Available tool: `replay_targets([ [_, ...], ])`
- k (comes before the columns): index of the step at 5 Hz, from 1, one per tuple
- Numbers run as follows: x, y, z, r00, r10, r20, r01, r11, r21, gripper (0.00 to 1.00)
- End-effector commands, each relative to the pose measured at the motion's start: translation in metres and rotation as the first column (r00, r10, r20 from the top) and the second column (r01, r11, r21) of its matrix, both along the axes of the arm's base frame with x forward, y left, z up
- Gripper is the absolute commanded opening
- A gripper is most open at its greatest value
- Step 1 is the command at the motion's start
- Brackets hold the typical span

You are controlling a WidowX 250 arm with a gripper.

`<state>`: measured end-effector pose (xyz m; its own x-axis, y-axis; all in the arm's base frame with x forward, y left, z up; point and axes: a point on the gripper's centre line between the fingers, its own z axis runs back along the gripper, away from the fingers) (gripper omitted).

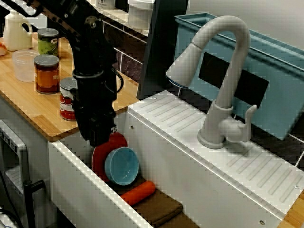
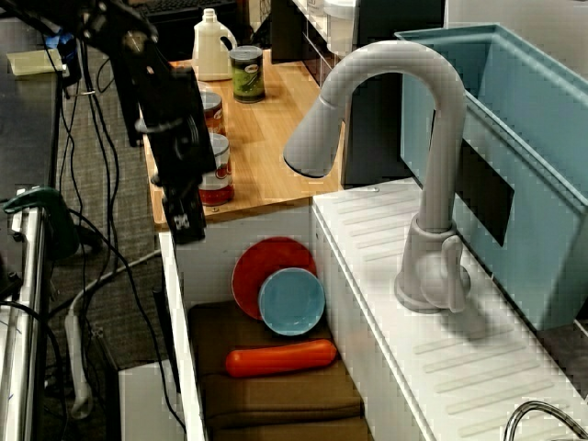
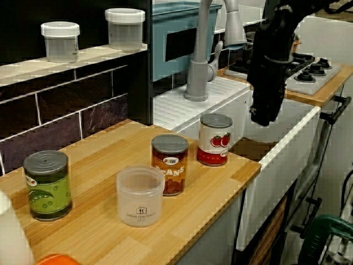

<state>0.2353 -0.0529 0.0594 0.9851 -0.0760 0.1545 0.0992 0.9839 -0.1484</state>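
My black gripper [image 1: 99, 139] hangs fingers down over the left end of the white sink [image 1: 80, 183], just off the counter's edge. From the view along the sink the gripper [image 2: 186, 228] is above the sink's front rim; from the counter view the gripper [image 3: 263, 118] is to the right of the tomato can [image 3: 214, 139]. Its fingers are dark and bunched, so their state is unclear, and nothing shows between them. Below it a red plate [image 2: 266, 262] leans on the sink's end wall with a blue bowl [image 2: 292, 301] propped against it. An orange carrot [image 2: 280, 358] lies on a brown cloth [image 2: 276, 397].
On the wooden counter [image 3: 220, 182] stand an orange-labelled can [image 3: 170, 164], a green can [image 3: 48, 185], a clear plastic tub [image 3: 140, 196] and a white jug [image 2: 212, 46]. A grey faucet [image 1: 223, 95] arches over the drainboard. A teal bin [image 1: 280, 90] sits behind it.
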Motion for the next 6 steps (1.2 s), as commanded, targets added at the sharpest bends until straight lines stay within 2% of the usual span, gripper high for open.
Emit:
replay_targets([
  [1,0.007,0.023,0.053,0.991,0.072,0.117,-0.06,0.993,-0.103,0.0],
  [2,0.012,0.028,0.053,0.99,0.091,0.104,-0.08,0.991,-0.108,0.0],
  [6,0.015,0.02,0.032,0.987,0.115,0.115,-0.11,0.993,-0.045,0.0],
])
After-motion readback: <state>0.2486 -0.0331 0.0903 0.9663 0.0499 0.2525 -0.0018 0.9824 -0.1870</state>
